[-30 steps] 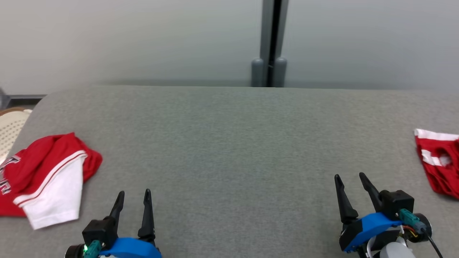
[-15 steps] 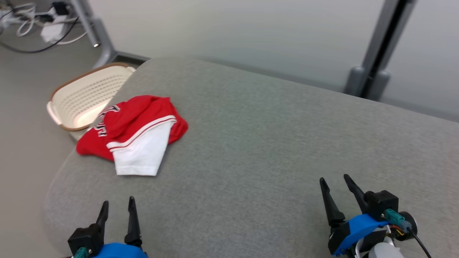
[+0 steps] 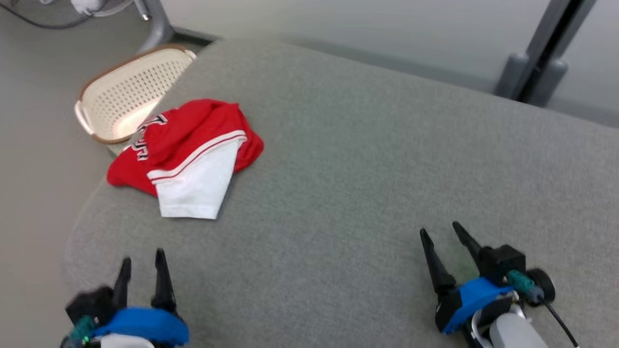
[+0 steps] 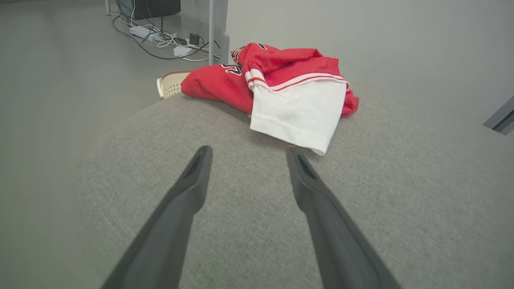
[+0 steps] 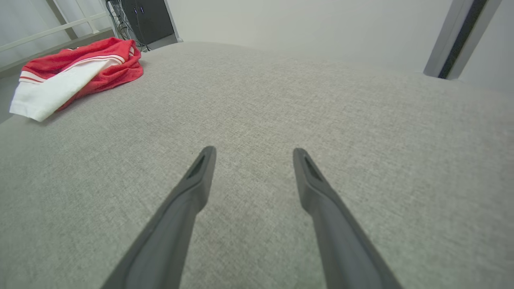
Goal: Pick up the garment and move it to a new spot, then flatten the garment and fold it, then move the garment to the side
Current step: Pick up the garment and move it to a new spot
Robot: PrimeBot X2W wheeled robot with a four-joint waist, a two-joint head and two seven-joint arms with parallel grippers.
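Note:
A crumpled red garment (image 3: 179,140) with a white sleeve and white trim lies near the left end of the grey padded table (image 3: 367,169). The left wrist view has the garment (image 4: 281,80) just beyond the fingertips, the white sleeve nearest. In the right wrist view the garment (image 5: 76,72) sits far off at the upper left. My left gripper (image 3: 142,258) hovers open at the lower left, short of the garment. My right gripper (image 3: 440,229) is open at the lower right, over bare table. Both hold nothing.
A cream perforated basket (image 3: 121,92) with a brown rim stands on the floor just past the table's left end, behind the garment. Cables and a power strip (image 4: 160,34) lie on the floor beyond. A grey post (image 3: 537,67) rises behind the table.
The camera has swung left and tipped down, bringing the garment and basket toward the middle of the picture. Both grippers stay open and empty; the garment lies as before.

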